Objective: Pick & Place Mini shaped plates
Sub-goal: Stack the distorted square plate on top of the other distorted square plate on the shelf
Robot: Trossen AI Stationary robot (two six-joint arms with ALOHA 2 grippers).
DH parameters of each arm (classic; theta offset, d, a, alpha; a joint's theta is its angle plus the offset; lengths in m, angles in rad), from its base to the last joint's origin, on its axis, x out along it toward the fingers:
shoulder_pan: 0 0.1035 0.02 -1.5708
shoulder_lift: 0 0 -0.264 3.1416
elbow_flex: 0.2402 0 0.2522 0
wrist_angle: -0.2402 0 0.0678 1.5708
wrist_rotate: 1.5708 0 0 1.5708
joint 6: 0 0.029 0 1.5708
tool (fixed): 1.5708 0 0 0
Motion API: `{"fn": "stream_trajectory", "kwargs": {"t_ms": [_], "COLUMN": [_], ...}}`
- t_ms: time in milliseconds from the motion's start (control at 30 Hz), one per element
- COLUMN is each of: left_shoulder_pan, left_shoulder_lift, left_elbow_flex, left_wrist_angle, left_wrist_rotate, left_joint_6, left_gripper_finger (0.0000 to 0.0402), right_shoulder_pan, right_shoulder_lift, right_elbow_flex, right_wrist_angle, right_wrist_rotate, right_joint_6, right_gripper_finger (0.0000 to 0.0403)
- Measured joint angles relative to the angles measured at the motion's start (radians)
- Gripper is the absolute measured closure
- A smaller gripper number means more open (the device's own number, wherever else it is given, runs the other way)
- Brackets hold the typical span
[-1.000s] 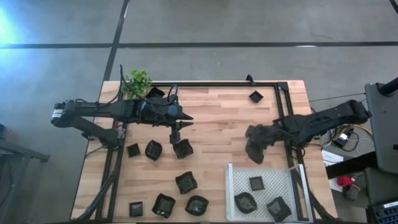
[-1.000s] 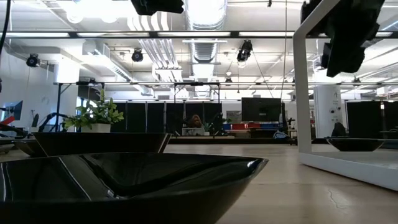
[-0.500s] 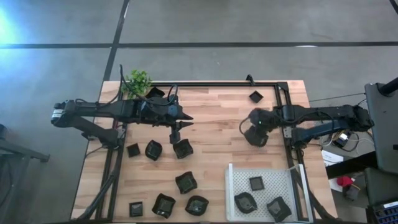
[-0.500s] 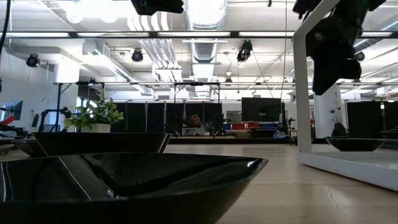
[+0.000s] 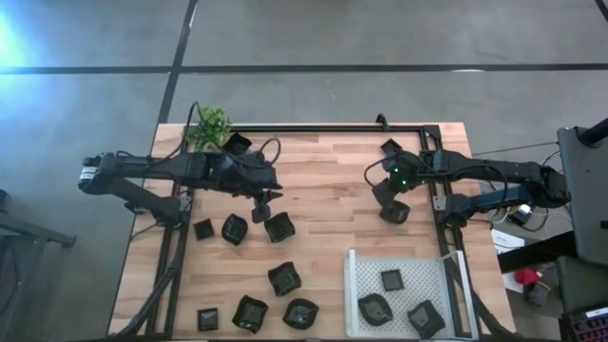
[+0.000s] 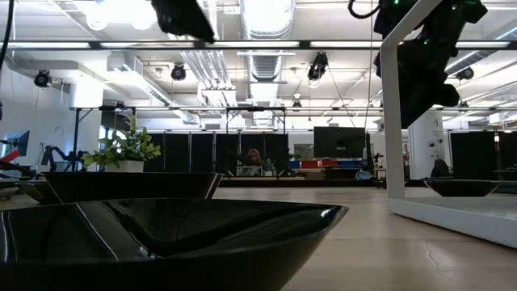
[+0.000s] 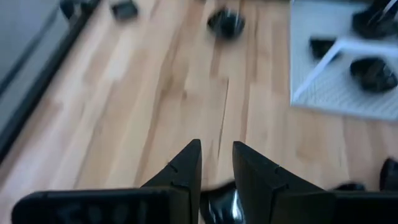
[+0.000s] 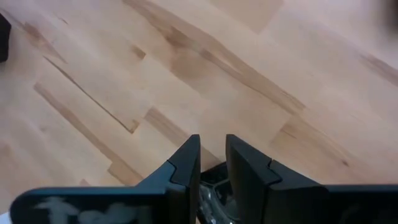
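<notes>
**Q.** Where is the mini shaped plate (image 8: 214, 186) by the right gripper, and which way must it go?

**A.** It sits on the bench below the right gripper (image 8: 213, 163), whose fingers (image 8: 186, 163) are nearly together and empty, near the right edge. The white tray (image 5: 418, 271) lies along that same right edge, at the corner farthest from the plant (image 5: 210, 123). The right arm is plainly the nearer. The plate's long axis cannot be told.

**Q.** And the left arm?

**A.** The left gripper (image 7: 217, 168) hangs over the left half of the bench. Its fingers (image 7: 186, 168) are equally close-set, with a second plate (image 7: 219, 205) glossy on the bench beyond them, not pinched. A loose plate (image 5: 278, 227) lies just beside it.

**Q.** Any legible markings?

**A.** None: no brand, label or writing can be read.
</notes>
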Motion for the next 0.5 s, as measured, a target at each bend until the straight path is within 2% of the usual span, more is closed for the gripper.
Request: {"fn": "stream_trajectory", "kwargs": {"t_ms": [267,500], "left_shoulder_pan": [0.0,-0.001], "left_shoulder_lift": [0.015,0.015], "left_elbow_flex": [-0.164,-0.353], "left_wrist_angle": [-0.002,0.185], "left_wrist_rotate": [0.04,0.063], "left_joint_6": [-0.013,-0.082], "left_gripper_finger": [0.0316,0.0316], "right_shoulder_pan": [0.0,0.0], "right_shoulder_lift": [0.0,0.0], "right_elbow_flex": [0.0,0.0], "right_wrist_angle": [0.002,0.004], "right_wrist_rotate": [0.0,0.0], "right_joint_6": [-0.001,-0.001], "right_gripper_finger": [0.0328,0.0335]}}
